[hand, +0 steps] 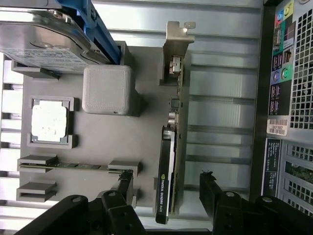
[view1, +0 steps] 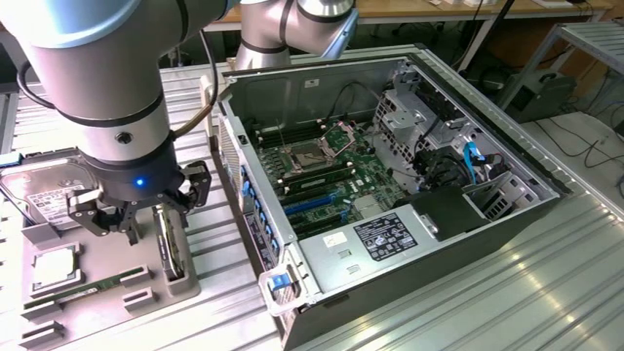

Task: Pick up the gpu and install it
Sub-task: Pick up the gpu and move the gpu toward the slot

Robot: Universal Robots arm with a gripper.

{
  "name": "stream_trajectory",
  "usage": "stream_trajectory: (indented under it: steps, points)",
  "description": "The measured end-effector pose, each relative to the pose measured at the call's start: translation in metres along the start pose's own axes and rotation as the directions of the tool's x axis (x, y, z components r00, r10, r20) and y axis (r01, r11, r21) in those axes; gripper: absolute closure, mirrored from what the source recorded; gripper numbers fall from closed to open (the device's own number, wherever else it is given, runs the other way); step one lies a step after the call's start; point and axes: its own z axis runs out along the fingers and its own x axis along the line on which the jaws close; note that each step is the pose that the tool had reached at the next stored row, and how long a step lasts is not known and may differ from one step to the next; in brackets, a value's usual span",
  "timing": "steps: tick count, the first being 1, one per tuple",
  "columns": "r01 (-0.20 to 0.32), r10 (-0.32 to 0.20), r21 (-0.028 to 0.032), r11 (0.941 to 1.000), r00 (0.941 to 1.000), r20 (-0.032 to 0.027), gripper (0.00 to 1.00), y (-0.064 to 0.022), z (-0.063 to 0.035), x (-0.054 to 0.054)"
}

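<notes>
Both fingers (hand: 125, 188) of the hand (hand: 167, 183) stand apart, with the gpu (hand: 172, 122), on edge in its grey tray (hand: 98, 142), lined up between them.

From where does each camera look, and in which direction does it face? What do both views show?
Exterior view: sits high off the arm, looks down on the open case and the tray; arm and gripper show at the exterior view's left.
Wrist view: sits on the wrist, looks down along the gripper onto the tray; its open fingers stand either side of the gpu.
Both show: gripper, gpu, tray, hard drive.
</notes>
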Motion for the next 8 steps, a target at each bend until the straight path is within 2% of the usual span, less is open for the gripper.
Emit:
stream_trajectory:
  steps: [5, 8]
  points:
    - [-0.01, 0.01, -0.0002, 1.0, 1.0, 0.0004, 0.34, 0.008, 0.0082, -0.001]
    - [-0.012, 0.012, -0.0002, 0.9999, 0.9999, 0.0004, 0.34, 0.0092, 0.0124, -0.001]
